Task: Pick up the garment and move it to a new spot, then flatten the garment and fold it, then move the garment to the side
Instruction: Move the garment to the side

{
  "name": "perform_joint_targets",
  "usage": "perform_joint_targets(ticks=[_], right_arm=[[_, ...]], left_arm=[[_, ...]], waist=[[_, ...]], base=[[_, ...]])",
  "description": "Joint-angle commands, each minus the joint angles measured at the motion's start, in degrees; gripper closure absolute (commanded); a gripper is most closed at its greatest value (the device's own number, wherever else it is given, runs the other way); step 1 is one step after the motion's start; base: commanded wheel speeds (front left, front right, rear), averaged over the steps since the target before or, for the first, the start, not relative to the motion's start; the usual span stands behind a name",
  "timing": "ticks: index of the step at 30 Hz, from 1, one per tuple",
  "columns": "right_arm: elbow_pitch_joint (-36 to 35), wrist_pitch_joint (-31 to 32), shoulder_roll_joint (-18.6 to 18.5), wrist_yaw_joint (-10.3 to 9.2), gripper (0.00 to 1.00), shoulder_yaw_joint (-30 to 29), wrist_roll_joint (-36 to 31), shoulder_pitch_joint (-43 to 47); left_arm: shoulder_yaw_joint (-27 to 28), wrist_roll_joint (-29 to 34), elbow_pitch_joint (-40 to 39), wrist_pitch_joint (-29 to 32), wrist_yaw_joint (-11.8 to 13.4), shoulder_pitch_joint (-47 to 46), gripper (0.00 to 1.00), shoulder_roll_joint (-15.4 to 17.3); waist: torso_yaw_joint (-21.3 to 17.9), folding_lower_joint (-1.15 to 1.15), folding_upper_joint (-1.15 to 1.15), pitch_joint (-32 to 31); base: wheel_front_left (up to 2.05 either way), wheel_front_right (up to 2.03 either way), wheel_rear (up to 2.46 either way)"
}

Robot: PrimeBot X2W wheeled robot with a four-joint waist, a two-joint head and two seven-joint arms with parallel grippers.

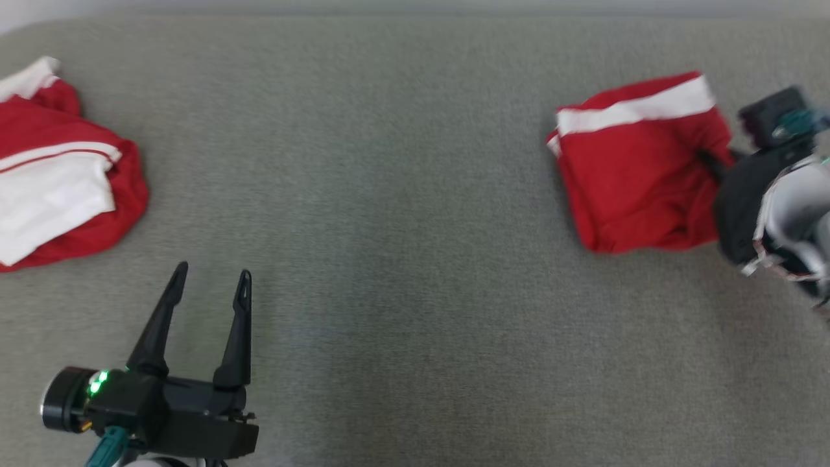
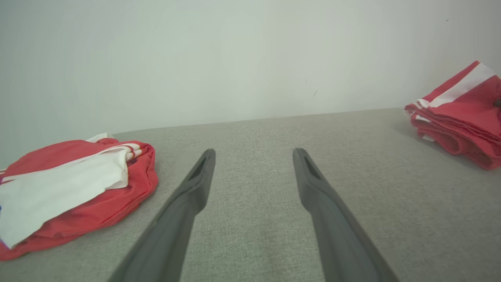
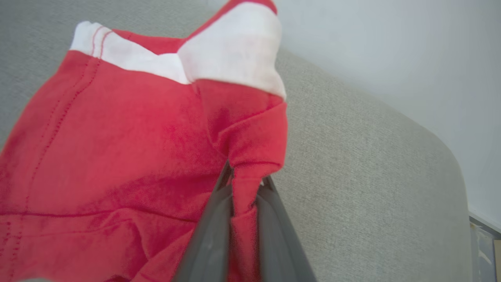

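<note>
The garment (image 1: 635,175) is red with a white band, folded into a thick square at the right of the grey cushioned surface (image 1: 402,227). My right gripper (image 1: 712,162) reaches in from the right and is shut on its right edge. In the right wrist view the two dark fingers (image 3: 211,235) pinch a bunched fold of the red garment (image 3: 117,149), and that edge is lifted. My left gripper (image 1: 214,271) stands open at the lower left, holding nothing. The left wrist view looks between the open left gripper (image 2: 254,152) and has the garment (image 2: 465,113) at its far right.
A second red and white garment (image 1: 58,188) lies crumpled at the left edge, just up and left of the left gripper; the left wrist view has this second garment (image 2: 70,188) at its left. A pale wall (image 2: 250,58) rises behind the surface.
</note>
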Motion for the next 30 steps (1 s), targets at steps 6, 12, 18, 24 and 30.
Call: perform_joint_targets(ticks=[6,12,18,24,30], right_arm=[[0.35,0.17,-5.37,-0.16,1.00,3.02,1.47,-6.74],[2.51,-0.33,-8.73,-0.16,1.00,5.38,1.92,-12.45],[5.44,-1.20,-11.38,-0.16,1.00,6.88,2.15,-17.79],[6.87,-1.75,-14.06,-0.16,1.00,9.93,1.95,-21.80],[9.41,-3.52,-15.05,-0.16,1.00,12.46,1.95,-25.33]], left_arm=[[-0.08,0.62,-2.98,-0.18,0.12,-2.69,0.00,3.17],[0.17,1.36,-6.31,-0.19,0.12,-3.92,0.00,5.80],[0.87,2.52,-10.71,-0.19,0.34,-4.34,0.00,7.54],[3.11,3.42,-17.37,-0.01,2.09,-2.64,0.00,8.54],[4.88,3.34,-20.61,0.99,2.91,-0.99,0.00,9.89]], waist=[[-7.41,-0.01,-0.01,9.46],[-10.04,-0.01,-0.01,13.21],[-11.25,-0.01,-0.01,15.02],[-11.58,-0.01,-0.01,16.15],[-11.82,-0.01,-0.01,17.34]], base=[[0.00,0.00,0.00],[0.00,0.00,0.00],[0.00,0.00,0.00],[0.00,0.00,0.00],[0.00,0.00,0.00]])
